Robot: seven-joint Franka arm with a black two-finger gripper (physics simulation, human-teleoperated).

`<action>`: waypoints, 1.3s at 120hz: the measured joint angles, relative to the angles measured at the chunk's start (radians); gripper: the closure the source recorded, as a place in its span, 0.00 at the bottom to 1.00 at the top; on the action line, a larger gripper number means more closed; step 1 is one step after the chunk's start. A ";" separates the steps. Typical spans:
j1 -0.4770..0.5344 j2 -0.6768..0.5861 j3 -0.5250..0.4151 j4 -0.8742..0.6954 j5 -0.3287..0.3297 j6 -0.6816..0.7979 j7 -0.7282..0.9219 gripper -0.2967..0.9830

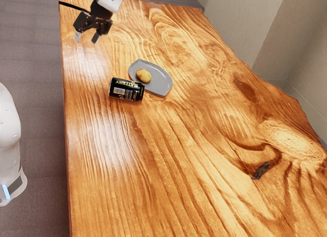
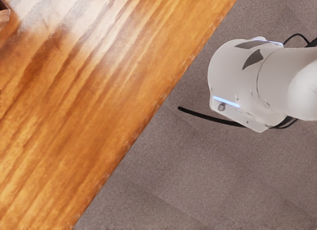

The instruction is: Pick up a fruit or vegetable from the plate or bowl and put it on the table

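Your target, a small, rounded, yellow-brown fruit or vegetable (image 1: 143, 75), sits on the shallow grey oval plate (image 1: 163, 84), ungrasped. You are at the approach step, by my reading: the black two-finger hand (image 1: 86, 38) is open, its fingers spread with nothing between them, well apart from the plate and near the counter's edge. Next you need to bring it across over the piece, line the fingers up on either side, then lower and close; its rounded shape may let it roll if you catch it off-centre. The plate holds that one piece. Watch the black cylinder marked "BATTERY" (image 1: 126, 89), lying on its side by the plate's rim; you could knock it. Bare wooden counter (image 1: 153, 170) offers you room for the set-down.
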 joint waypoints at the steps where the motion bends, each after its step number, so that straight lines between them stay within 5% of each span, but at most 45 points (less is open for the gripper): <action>1: 0.000 -0.001 0.001 -0.001 0.004 0.001 0.009 0.23; 24: 0.005 0.012 0.004 -0.003 0.039 0.037 0.182 0.23; 56: -0.085 0.036 0.127 0.090 0.057 0.158 0.386 0.23; 91: -0.347 0.046 0.457 0.121 0.097 0.233 0.544 0.23; 125: -0.759 0.064 0.834 0.204 0.145 0.286 0.632 0.23; 156: -0.851 0.066 0.906 0.206 0.170 0.331 0.667 0.23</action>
